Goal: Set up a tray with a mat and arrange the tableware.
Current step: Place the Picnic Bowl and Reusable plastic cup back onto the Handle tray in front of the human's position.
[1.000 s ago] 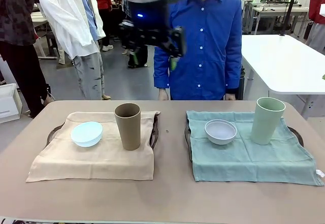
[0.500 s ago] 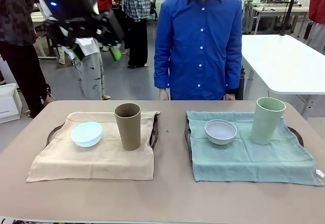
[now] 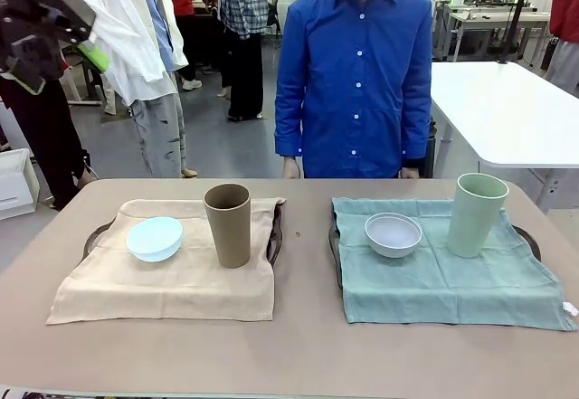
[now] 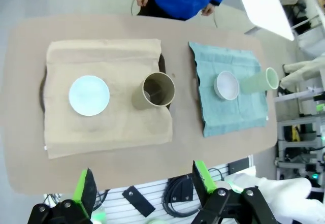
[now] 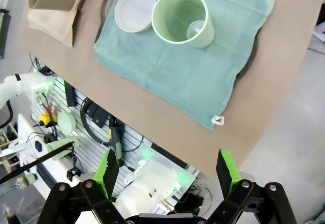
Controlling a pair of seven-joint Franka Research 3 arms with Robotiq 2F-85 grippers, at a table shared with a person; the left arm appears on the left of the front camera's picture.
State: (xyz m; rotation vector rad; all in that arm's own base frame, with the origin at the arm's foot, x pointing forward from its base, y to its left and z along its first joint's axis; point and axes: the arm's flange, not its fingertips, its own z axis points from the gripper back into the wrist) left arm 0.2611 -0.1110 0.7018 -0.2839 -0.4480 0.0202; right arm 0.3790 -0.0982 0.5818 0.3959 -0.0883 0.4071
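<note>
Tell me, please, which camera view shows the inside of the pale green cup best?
The right wrist view: it looks down into the pale green cup, to its bottom. The front view shows the cup from the side, mostly the outer wall. The left wrist view shows it small and slanted near the edge.

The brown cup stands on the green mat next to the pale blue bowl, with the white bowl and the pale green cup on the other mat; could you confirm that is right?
Not quite: the brown cup stands on the beige mat, not the green mat. The front view shows it there beside the pale blue bowl. The rest holds: the white bowl and the pale green cup are on the other mat.
</note>
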